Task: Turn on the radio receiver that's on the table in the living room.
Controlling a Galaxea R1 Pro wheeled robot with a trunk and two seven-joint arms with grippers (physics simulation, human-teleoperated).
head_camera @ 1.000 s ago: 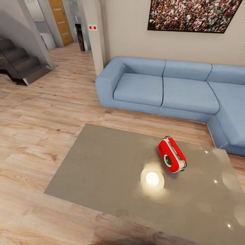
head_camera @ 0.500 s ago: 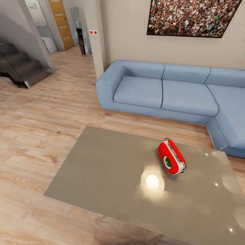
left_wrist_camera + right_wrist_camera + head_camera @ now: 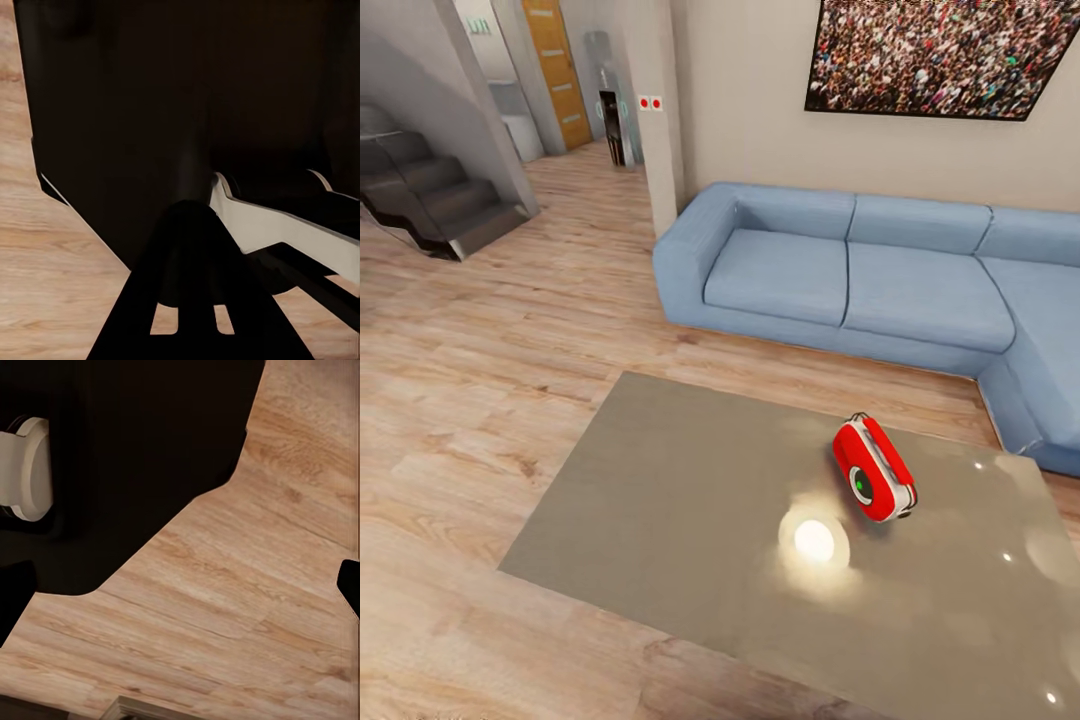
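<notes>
My left end effector [image 3: 196, 300] shows as a dark silhouette over plank floor [image 3: 52, 285] in its wrist view; I cannot tell whether it is released or clenched. My right end effector's state I cannot tell either. The radio receiver [image 3: 873, 469] lies right of centre in the head frame, on the glossy grey-brown surface [image 3: 660, 500], dial facing lower left, a bright light reflection [image 3: 814, 540] just below it. The blue sofa [image 3: 860, 280] fills the upper right, under the crowd picture [image 3: 940, 55]; stairs [image 3: 430, 200] sit upper left.
</notes>
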